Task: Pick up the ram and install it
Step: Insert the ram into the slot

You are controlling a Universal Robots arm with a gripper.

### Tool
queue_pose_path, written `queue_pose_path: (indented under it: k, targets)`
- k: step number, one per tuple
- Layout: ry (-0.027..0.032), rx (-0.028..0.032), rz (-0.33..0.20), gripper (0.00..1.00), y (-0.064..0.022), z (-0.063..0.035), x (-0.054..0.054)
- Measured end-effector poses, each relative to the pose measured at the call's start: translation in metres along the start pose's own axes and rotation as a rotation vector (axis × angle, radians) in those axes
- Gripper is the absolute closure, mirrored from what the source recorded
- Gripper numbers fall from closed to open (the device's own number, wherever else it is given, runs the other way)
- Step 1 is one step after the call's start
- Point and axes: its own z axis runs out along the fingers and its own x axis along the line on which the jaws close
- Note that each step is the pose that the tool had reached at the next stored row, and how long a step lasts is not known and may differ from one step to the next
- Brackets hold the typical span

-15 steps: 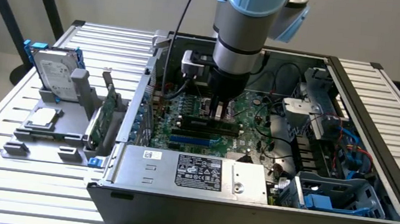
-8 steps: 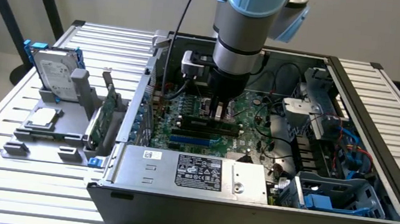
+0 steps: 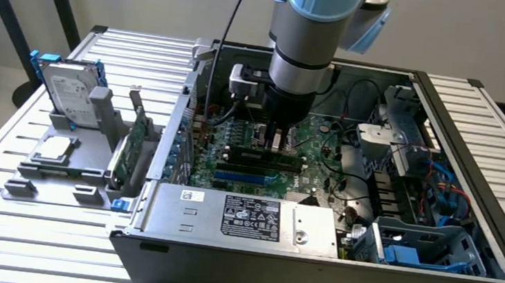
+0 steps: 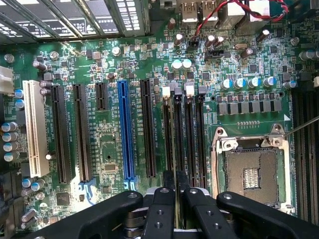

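Two fingers (image 4: 158, 211) pinching one ram (image 4: 177, 144) over four slots (image 4: 192, 134)

A pale counter (image 3: 22, 126) of ribbed metal slats, running lengthwise, carries everything in the exterior view. On it stands an open dark-grey metal computer case (image 3: 314, 276), lying on its side with its inside facing up; it takes up the middle of the counter and most of the exterior view's right. Just beside the case, toward the exterior view's left, a grey plastic fixture tray (image 3: 50, 171) rests flat on the slats. Bare slats show in front of the tray, behind it, and along the counter's far right edge past the case.
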Motion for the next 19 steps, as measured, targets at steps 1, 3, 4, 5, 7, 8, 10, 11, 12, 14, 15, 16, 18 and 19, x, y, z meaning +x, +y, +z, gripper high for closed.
queue_pose_path:
  k: [1,3,4,5,7,8,10,11,12,14,15,16,18,19]
  targets:
    - [0.0001,0.0000,-0.001,0.86,0.0000,-0.0001,0.0000]
    - [0.0003,-0.0001,-0.002,0.86,0.0000,-0.0001,0.0001]
    - [0.0004,-0.0001,-0.004,0.86,0.0000,-0.0001,0.0001]
    - [0.0006,-0.0002,-0.005,0.86,0.0000,-0.0001,0.0001]
    - [0.0009,-0.0003,-0.009,0.86,0.0000,-0.0002,0.0001]
    - [0.0010,-0.0003,-0.011,0.86,0.0000,-0.0001,0.0001]
    - [0.0012,-0.0004,-0.014,0.86,0.0000,-0.0001,0.0001]
    - [0.0013,-0.0005,-0.016,0.86,0.0000,-0.0001,0.0001]
    - [0.0014,-0.0005,-0.017,0.86,0.0000,-0.0002,0.0001]
    - [0.0015,-0.0006,-0.019,0.86,0.0000,-0.0002,0.0001]
    - [0.0014,-0.0005,-0.019,0.86,0.0000,-0.0001,0.0002]
    - [0.0013,-0.0005,-0.020,0.86,0.0000,0.0000,0.0002]
    - [0.0015,-0.0005,-0.020,0.86,0.0000,0.0001,0.0003]
    - [0.0015,-0.0005,-0.020,0.86,0.0000,0.0002,0.0003]
